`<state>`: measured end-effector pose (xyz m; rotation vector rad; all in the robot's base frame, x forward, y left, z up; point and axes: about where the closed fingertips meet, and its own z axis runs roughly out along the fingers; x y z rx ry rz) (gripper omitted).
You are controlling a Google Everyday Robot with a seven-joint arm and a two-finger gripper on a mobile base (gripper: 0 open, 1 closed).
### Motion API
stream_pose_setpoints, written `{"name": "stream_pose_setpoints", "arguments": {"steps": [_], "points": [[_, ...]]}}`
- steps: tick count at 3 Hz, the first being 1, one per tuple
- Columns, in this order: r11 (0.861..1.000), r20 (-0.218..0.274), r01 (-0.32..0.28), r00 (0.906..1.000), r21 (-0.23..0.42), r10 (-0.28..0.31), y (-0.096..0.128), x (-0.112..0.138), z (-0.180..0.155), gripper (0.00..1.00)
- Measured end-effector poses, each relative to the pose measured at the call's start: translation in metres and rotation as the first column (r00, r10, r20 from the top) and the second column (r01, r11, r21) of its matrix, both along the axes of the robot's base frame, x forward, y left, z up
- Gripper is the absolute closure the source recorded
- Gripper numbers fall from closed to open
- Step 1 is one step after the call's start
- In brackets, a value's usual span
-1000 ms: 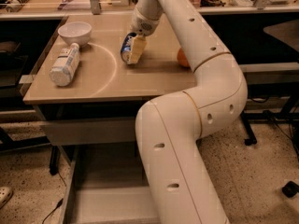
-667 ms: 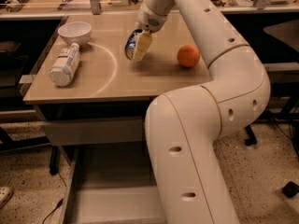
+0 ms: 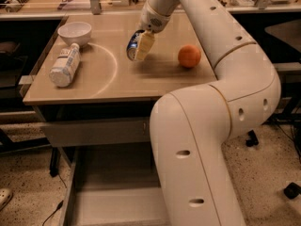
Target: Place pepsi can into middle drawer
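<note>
My gripper (image 3: pixel 139 47) is shut on the pepsi can (image 3: pixel 133 45), a small blue can with a silver end, and holds it tilted above the middle of the tan tabletop (image 3: pixel 113 81). The cream fingers (image 3: pixel 144 46) cover the can's right side. The middle drawer (image 3: pixel 110 192) stands pulled out below the table's front edge, a wide shallow grey tray with a flat floor. My arm's large white links cover its right part.
An orange (image 3: pixel 189 56) lies on the table right of the can. A white bottle (image 3: pixel 65 65) lies on its side at the left, with a white bowl (image 3: pixel 74 32) behind it. A shut grey drawer front (image 3: pixel 94 132) sits above the open drawer.
The gripper has lifted the can off the tabletop and carried it slightly to the right. The arm has swung, uncovering the orange.
</note>
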<state>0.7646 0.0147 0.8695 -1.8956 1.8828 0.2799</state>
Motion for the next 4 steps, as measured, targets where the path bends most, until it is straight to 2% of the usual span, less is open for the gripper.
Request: {"name": "stream_pose_setpoints", "arguments": {"steps": [1,2,3,4], "points": [[0.998,-0.02,0.05,0.9986,0.025,-0.049,-0.01,-0.019,0.01,1.0],[0.992,-0.018,0.1,0.9949,0.072,-0.099,-0.016,-0.048,0.031,1.0],[0.981,-0.054,0.135,0.9902,0.138,-0.129,-0.012,-0.087,0.035,1.0],[0.987,-0.112,0.119,0.988,0.105,-0.107,-0.006,-0.101,0.003,1.0]]}}
